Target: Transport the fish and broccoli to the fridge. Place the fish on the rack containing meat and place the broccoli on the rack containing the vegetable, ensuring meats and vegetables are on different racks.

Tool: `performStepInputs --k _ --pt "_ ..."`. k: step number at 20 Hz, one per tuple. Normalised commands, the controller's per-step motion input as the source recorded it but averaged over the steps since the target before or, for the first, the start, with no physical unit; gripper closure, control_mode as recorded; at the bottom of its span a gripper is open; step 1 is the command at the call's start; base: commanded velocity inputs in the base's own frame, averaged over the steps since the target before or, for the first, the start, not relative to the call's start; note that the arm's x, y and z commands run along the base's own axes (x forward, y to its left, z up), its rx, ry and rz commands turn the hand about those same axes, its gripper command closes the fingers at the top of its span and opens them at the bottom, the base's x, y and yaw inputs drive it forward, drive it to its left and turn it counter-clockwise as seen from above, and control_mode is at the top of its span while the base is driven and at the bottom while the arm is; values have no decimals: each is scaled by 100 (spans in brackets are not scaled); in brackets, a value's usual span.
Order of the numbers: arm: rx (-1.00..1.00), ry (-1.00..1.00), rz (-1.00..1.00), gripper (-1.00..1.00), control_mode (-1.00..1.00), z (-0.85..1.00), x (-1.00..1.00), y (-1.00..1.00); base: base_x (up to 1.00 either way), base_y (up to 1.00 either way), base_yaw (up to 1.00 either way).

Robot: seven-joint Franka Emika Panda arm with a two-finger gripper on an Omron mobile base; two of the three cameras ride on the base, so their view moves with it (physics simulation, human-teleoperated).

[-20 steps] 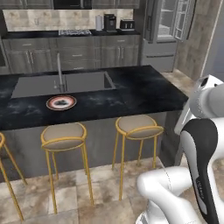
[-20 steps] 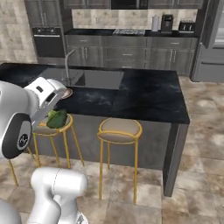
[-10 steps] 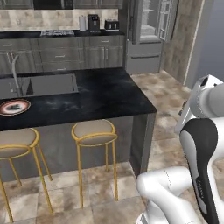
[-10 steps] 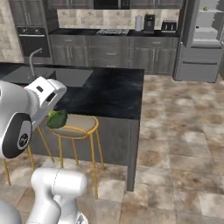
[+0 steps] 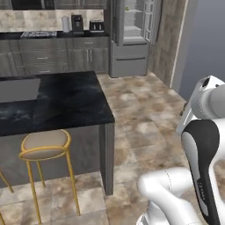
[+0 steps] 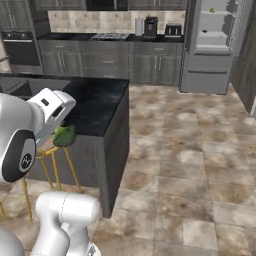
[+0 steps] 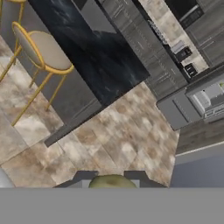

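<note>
My gripper (image 6: 63, 131) hangs in front of the arm, shut on the green broccoli (image 6: 64, 136). In the hand view the broccoli (image 7: 112, 181) sits between the two dark fingertips (image 7: 85, 176) of the gripper (image 7: 111, 177). The grey fridge (image 6: 214, 47) stands open at the far end of the room, its white racks (image 6: 214, 36) lit, with a small green item (image 6: 212, 9) on an upper rack. The fridge (image 5: 131, 38) is far ahead, and the fridge (image 7: 205, 99) lies at the right edge of the hand view. The fish is out of view.
A black-topped kitchen island (image 5: 57, 102) stands to the left with a gold stool (image 5: 45, 146) against it. Grey cabinets with a coffee machine (image 6: 150, 26) and toaster (image 6: 173, 30) line the back wall. Tiled floor (image 6: 190, 150) stretches from the island to the fridge.
The whole picture has swung: the island and stools slid left and the fridge came further into view, so the base has moved. The broccoli stays in the shut gripper.
</note>
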Motion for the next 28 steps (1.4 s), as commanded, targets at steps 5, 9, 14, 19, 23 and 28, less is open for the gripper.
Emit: performStepInputs --k 5,9,14,19,23,28 --pt "0 0 0 100 100 0 0 0 85 -100 0" --pt "0 0 0 100 100 0 0 0 100 -100 8" --pt "0 0 0 100 100 0 0 0 100 -99 12" --pt "0 0 0 100 100 0 0 0 100 -95 13" --pt "0 0 0 100 100 0 0 0 100 -83 12" --pt "0 0 0 100 100 0 0 0 100 -68 8"
